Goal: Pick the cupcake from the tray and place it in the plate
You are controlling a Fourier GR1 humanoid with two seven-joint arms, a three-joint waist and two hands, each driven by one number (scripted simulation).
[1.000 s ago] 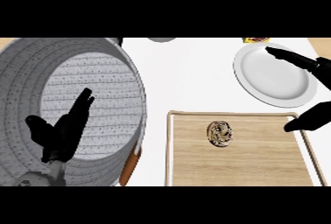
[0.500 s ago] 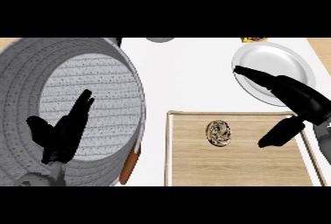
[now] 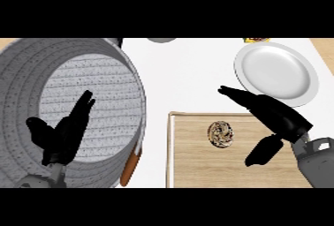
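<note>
The cupcake [image 3: 221, 133] is a small brown swirled item lying on the wooden tray [image 3: 195, 163] at its upper middle. The white plate [image 3: 276, 73] sits on the counter at the upper right, bare. My right hand [image 3: 274, 117] hangs open above the tray's right part, fingers stretched up-left past the cupcake's upper right, thumb pointing down at the cupcake's right. It does not touch the cupcake. My left hand [image 3: 62, 134] rests open at the left, fingers up, over the big grey basket.
A large grey woven basket [image 3: 72, 101] fills the left side, with an orange-brown handle [image 3: 131, 164] sloping down next to the tray's left edge. A grey object [image 3: 160, 40] and a small yellow-dark item [image 3: 256, 39] lie at the counter's far edge.
My right hand has come left and down from over the plate to above the tray, close to the cupcake. The left hand and the cupcake have stayed put.
</note>
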